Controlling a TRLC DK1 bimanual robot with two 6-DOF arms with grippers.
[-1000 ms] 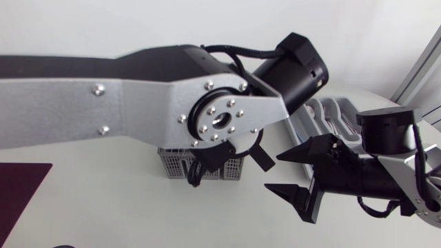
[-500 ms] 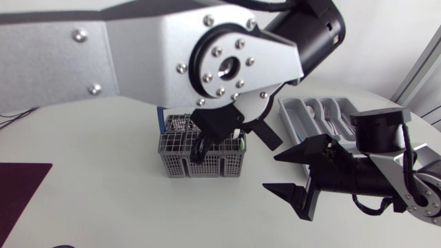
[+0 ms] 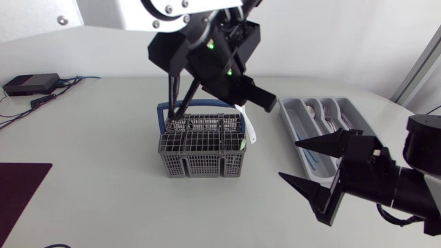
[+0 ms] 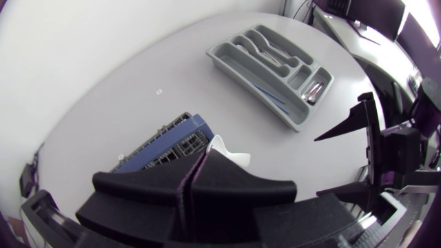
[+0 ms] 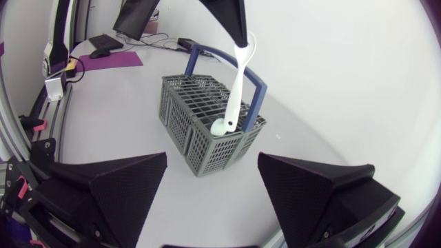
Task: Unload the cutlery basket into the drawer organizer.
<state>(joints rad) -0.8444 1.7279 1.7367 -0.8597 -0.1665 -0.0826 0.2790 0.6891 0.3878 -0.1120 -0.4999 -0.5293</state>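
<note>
hanging handle-down over the grey mesh plastic cutlery basket [image 3: 203, 157] is a white plastic spoon [image 3: 249, 129]. its bowl end is pinched in the left gripper [image 3: 248, 93], whose two black wedge fingers are pressed together on it. in the right wrist view the spoon's handle end sits level with the basket's top rim, at the corner nearest the blue hoop handle [image 5: 258, 79]; whether it touches the grid i cannot tell. the left wrist view shows only a white sliver of the spoon past the closed fingers, with the basket beneath.

the basket stands upright on the white table [image 3: 103, 158]. beside the basket, on the side where the right arm enters, lies the grey moulded drawer organizer [image 3: 293, 120], apart from the basket, with several pieces of metal cutlery [image 3: 331, 117] already lying in its long slots.

nearer the front than the organizer, and clear of the basket, the right gripper [image 3: 289, 160] hovers with its fingers spread wide, nothing between them, tips pointing toward the basket.

on the basket's far side from the organizer, a dark maroon mat [image 3: 21, 186] lies at the table's edge.
</note>
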